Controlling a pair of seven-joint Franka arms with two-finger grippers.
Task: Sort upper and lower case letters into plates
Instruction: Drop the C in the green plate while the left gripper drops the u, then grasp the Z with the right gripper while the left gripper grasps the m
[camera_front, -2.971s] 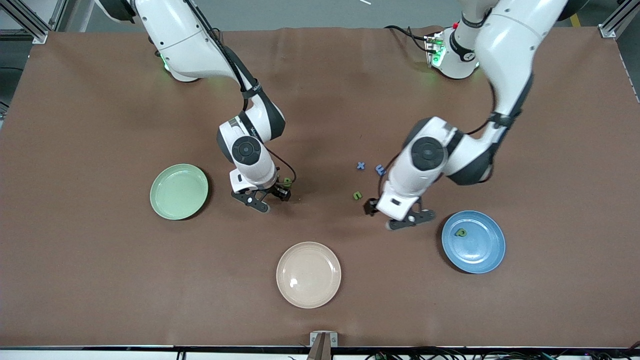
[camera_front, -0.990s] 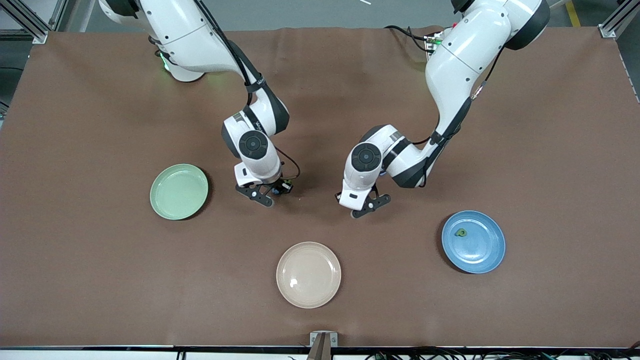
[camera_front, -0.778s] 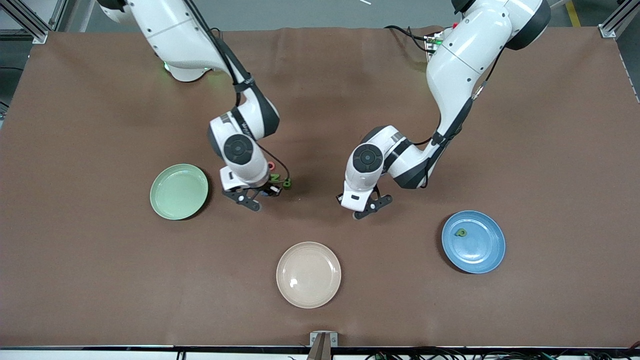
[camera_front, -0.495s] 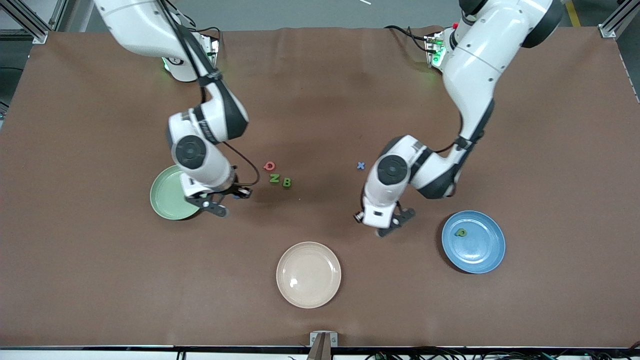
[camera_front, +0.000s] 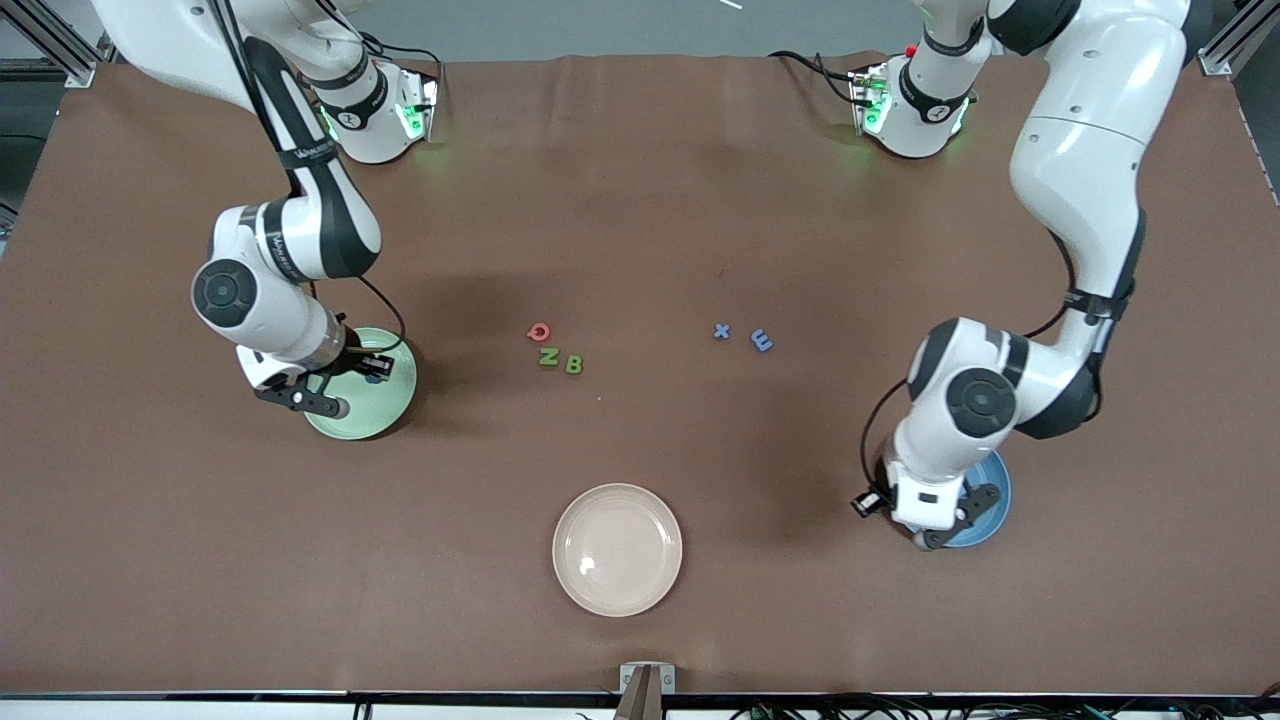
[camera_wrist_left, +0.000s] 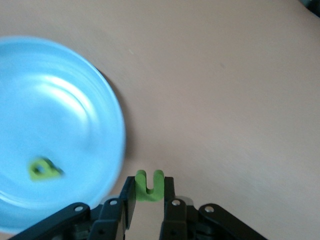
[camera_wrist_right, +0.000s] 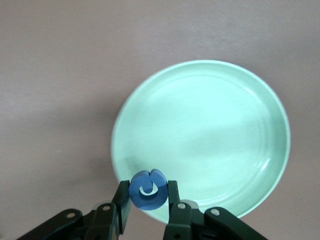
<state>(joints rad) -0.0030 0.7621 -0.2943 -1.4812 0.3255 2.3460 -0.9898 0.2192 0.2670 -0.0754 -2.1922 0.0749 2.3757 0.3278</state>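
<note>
My right gripper (camera_front: 374, 368) is shut on the blue G (camera_wrist_right: 148, 189) and holds it over the rim of the pale green plate (camera_front: 372, 416), which also shows in the right wrist view (camera_wrist_right: 210, 125). My left gripper (camera_front: 862, 505) is shut on a small green letter (camera_wrist_left: 149, 186), over the table just beside the rim of the blue plate (camera_front: 992, 492). The blue plate (camera_wrist_left: 60, 115) holds another small green letter (camera_wrist_left: 42, 169). The red Q (camera_front: 539, 331), green N (camera_front: 549, 356), green B (camera_front: 573, 365), blue x (camera_front: 721, 331) and blue m (camera_front: 762, 341) lie mid-table.
A cream-beige plate (camera_front: 617, 549) sits nearer to the front camera than the loose letters, midway between the two arms' ends. The brown mat's front edge runs just below it.
Both arms have swung away from the middle of the table, each with a letter: the right gripper to the green plate, the left gripper to the blue plate's edge. The loose letters are uncovered.
</note>
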